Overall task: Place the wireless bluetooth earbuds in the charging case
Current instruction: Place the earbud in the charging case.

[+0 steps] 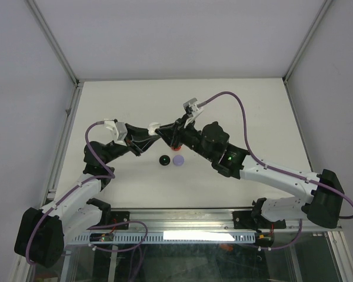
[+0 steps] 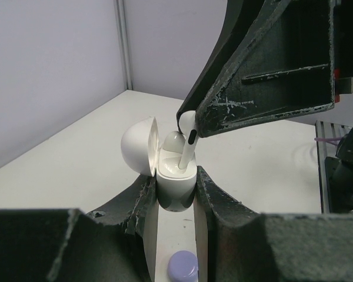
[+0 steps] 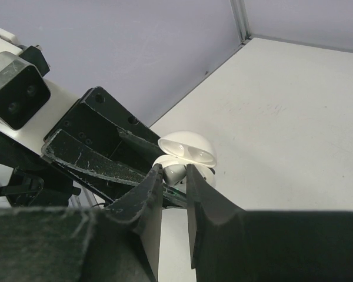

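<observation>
step: seat bud | left gripper (image 2: 175, 197) clamped around open charging case (image 2: 176, 177) | right gripper (image 3: 172, 176) pinches white earbud (image 2: 188, 142) directly above case, stem near-vertical, tip entering socket | judged next: straight down, right arm only

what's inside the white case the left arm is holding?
One white earbud stands stem-down in the open case, pinched by the right hand. Behind it, apparently a second bud seated. Slot bottoms are hidden.

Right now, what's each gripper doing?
Left gripper: closed on the open white round plastic charging case.
Right gripper: closed on a white stemmed earbud.
</observation>
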`<state>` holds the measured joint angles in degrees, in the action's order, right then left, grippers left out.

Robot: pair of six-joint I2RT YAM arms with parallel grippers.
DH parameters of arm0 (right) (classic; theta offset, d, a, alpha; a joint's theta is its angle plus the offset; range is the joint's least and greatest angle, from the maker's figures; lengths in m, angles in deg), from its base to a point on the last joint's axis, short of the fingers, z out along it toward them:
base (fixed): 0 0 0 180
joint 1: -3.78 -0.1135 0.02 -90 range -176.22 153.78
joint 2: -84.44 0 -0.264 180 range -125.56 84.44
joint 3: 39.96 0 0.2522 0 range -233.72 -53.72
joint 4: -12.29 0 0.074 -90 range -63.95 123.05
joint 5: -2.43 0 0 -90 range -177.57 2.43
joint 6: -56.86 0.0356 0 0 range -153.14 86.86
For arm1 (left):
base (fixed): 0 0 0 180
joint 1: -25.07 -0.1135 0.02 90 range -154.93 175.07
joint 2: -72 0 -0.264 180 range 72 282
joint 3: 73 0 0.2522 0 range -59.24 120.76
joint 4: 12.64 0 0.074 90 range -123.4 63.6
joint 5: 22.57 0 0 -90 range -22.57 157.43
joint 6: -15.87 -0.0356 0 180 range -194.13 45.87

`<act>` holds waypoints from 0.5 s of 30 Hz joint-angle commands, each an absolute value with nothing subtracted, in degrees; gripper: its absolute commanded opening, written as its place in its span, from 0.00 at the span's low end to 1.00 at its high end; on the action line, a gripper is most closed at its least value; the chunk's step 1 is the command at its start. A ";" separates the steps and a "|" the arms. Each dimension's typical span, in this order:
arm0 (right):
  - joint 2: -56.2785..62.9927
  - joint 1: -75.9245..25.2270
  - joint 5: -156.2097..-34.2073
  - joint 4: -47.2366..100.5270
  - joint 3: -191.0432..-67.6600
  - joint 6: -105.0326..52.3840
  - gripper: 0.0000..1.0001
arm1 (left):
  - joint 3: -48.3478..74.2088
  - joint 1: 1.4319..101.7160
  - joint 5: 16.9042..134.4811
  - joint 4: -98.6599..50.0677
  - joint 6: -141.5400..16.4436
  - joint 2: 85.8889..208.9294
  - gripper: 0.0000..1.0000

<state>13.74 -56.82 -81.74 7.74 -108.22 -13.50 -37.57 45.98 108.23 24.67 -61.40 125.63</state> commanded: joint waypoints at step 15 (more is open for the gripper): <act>13.36 -57.93 -78.48 15.71 -112.27 -11.19 0.21 | -36.78 45.75 107.27 27.73 -62.24 125.09 0.03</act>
<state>12.10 -57.02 -80.06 13.51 -111.69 -12.12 -37.57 45.98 108.23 22.55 -61.94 125.78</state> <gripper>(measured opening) 0.218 0.248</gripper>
